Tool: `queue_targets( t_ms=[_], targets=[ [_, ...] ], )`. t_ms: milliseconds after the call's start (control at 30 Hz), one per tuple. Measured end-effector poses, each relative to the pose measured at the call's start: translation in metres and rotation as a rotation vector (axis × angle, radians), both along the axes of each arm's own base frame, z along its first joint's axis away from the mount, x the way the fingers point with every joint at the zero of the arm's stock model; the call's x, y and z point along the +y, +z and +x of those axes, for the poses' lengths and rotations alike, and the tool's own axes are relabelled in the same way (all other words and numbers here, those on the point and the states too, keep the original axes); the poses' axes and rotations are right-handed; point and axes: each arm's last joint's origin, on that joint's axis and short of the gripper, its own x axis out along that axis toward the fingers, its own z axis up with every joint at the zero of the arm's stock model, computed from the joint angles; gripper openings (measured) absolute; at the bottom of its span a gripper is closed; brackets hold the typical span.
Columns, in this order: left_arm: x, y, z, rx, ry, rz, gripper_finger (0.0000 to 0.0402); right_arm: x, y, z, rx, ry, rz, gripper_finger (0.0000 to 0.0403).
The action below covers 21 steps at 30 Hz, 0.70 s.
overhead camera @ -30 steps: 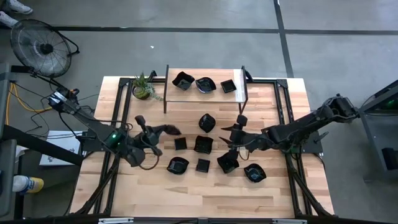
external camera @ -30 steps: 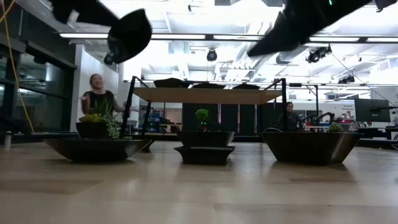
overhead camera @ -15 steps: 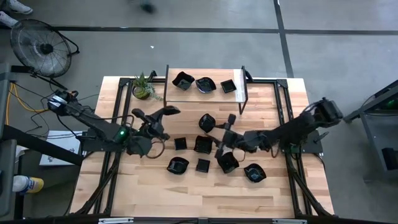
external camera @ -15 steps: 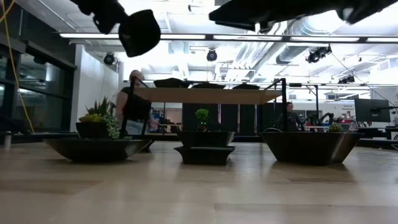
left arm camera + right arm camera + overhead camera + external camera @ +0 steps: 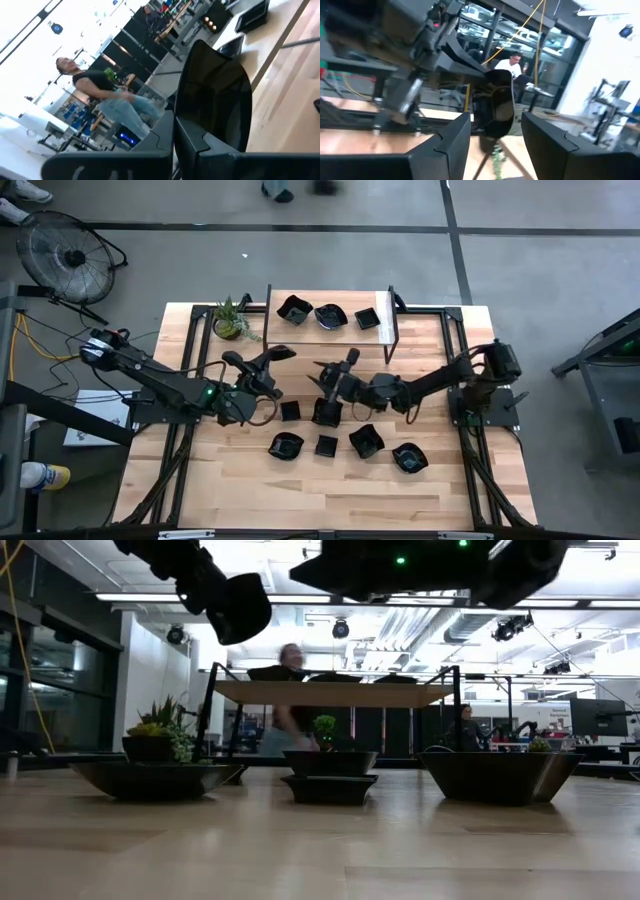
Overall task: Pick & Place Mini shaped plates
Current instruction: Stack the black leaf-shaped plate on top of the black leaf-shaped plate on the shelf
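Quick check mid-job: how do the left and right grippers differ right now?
The left gripper is shut on a mini plate, lifted off the table; the right gripper is open and holds nothing. The left gripper sits left of the plate cluster, the right gripper over its middle, near the plate. Both hover above the table.

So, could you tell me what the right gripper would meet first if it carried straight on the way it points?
Most likely the black plate held up by the left gripper. The open right gripper points across at it, and the right wrist view shows it dead ahead, though depth is unclear.
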Motion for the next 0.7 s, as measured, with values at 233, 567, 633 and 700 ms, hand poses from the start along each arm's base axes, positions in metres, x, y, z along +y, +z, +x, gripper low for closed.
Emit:
queue_targets(
  t_ms=[233,567,633,700],
  targets=[
    [-0.001,0.0,0.001,0.017,-0.009,0.006,0.0,-0.011,0.005,0.023,-0.001,-0.03,0.001,0.0172],
    [-0.001,0.0,0.001,0.018,-0.023,0.001,0.0,-0.03,0.012,0.04,0.069,-0.032,0.045,0.0172],
    [-0.001,0.0,0.001,0.019,-0.023,0.002,0.0,-0.033,0.014,0.041,0.066,-0.029,0.048,0.0172],
    [-0.001,0.0,0.001,0.02,-0.023,0.002,0.0,-0.035,0.013,0.041,0.068,-0.031,0.056,0.0172]
  ],
)
